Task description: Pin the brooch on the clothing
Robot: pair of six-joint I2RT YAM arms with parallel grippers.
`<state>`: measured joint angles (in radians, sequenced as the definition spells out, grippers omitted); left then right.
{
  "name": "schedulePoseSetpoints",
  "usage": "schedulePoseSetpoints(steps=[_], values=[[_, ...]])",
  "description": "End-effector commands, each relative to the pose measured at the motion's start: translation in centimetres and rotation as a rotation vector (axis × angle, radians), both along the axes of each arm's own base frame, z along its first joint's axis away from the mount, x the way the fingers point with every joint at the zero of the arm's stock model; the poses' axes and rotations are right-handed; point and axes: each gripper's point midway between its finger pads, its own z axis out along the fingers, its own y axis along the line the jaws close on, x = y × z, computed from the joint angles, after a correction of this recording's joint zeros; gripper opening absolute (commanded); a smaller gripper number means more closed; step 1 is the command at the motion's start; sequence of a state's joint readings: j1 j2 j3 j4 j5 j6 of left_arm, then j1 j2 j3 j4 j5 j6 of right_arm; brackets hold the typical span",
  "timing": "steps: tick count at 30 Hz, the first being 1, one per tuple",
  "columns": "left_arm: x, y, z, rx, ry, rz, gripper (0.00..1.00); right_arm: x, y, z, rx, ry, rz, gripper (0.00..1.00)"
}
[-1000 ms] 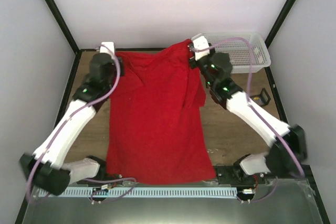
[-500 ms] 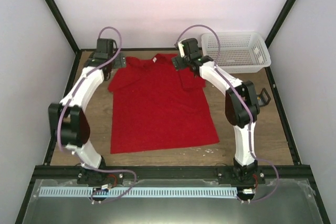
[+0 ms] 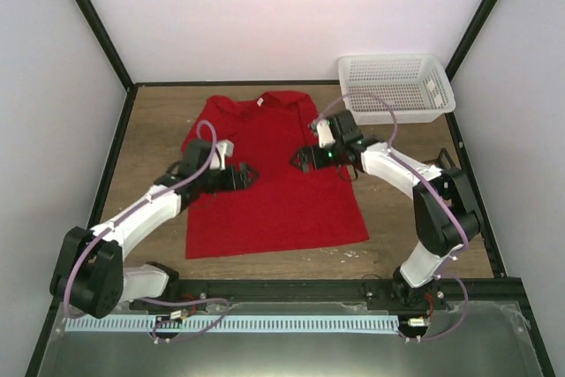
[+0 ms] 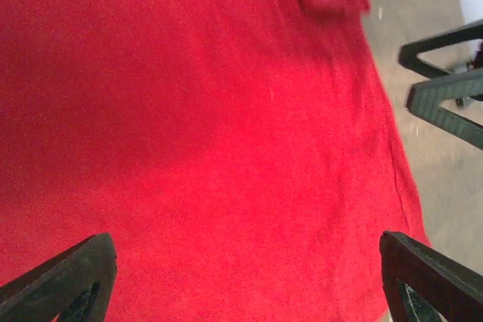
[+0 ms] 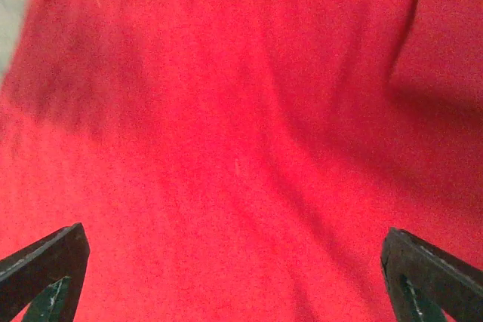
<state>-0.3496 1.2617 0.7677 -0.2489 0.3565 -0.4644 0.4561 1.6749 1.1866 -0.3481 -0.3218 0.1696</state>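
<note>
Flat on the tabletop [image 3: 159, 134]: red T-shirt [image 3: 265, 192], collar far, hem near, long axis near-to-far. White neck label [image 3: 261, 103] too small to read. Left end effector [image 3: 252, 176] and right end effector [image 3: 299, 162] spread wide over the chest, pinching nothing. From above only: white mesh basket [image 3: 395, 87] at far right. From the wrists, mostly red cloth.

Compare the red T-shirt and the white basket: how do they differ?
The T-shirt is red, soft cloth; the basket is white, stiff mesh. The T-shirt lies spread flat in the middle of the table; the basket stands at its far right corner. The T-shirt covers far more surface than the basket. Both rest on the wooden table.
</note>
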Motion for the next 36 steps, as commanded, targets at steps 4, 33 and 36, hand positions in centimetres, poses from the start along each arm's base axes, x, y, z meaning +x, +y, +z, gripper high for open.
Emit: schedulePoseSetpoints(steps=[4, 33, 36], values=[[-3.2, -1.5, -5.7, -0.097, 0.136, 0.113, 0.96, -5.8, -1.1, -5.0, 0.096, 0.193, -0.039, 1.0], [-11.5, 4.5, 1.0, -0.296, 0.089, 0.361, 1.0, -15.0, -3.8, -2.2, 0.188, 0.232, -0.194, 1.0], [-8.6, 2.1, 0.7, -0.273, 0.072, 0.294, 1.0, -12.1, -2.4, -2.4, 0.203, 0.223, -0.16, 1.0]])
